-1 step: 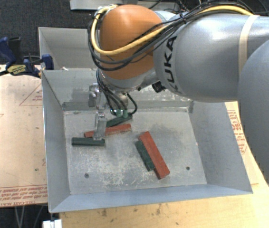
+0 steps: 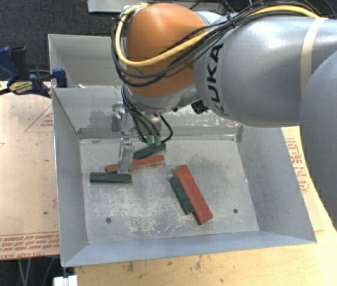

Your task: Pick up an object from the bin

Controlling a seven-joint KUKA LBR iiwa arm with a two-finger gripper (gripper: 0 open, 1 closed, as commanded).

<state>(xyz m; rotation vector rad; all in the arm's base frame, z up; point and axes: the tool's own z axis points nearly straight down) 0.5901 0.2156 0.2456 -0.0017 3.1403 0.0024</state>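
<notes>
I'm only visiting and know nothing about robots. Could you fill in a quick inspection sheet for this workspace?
Surface: grey metal bin, its floor scuffed.
Job's things: red-brown bar by the gripper; dark green bar just in front of it, to the view's left; second green bar and long red bar side by side to the view's right.
Clutter: blue clamp and handheld meter to the left of the bin.
Grippers: gripper low in the bin at the red-brown bar; whether it holds anything is unclear.
Cables: yellow and black cables looped over the orange wrist cover.
Surroundings: dark floor.
</notes>
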